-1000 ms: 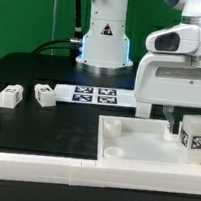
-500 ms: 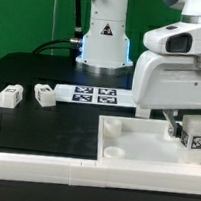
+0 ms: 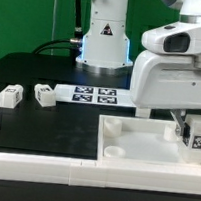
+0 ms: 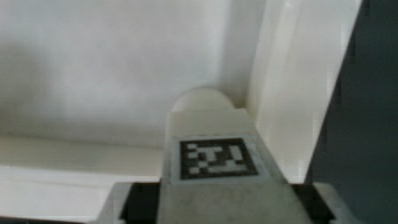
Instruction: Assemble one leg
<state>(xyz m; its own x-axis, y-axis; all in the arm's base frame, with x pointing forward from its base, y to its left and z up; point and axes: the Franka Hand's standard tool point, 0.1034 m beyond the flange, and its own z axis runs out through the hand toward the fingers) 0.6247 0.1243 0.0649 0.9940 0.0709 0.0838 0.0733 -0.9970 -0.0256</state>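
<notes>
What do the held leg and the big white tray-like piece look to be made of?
The leg, in the claw: probably matte white plastic, perhaps 3D-printed, with a smooth rounded tip and no grain; its black-and-white tag looks like a printed sticker. The tray-like piece: likely the same matte white plastic, uniform in colour, softly shaded and free of glare.

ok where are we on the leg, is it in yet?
Picked up: one leg is clamped between the jaws of the gripper, tag facing the wrist camera. In hand: it is held at the near corner of the white tray-like piece, on the exterior view's right. Whether it is seated in a socket cannot be told. Left: seating and release. Three more legs lie untouched on the black table.
</notes>
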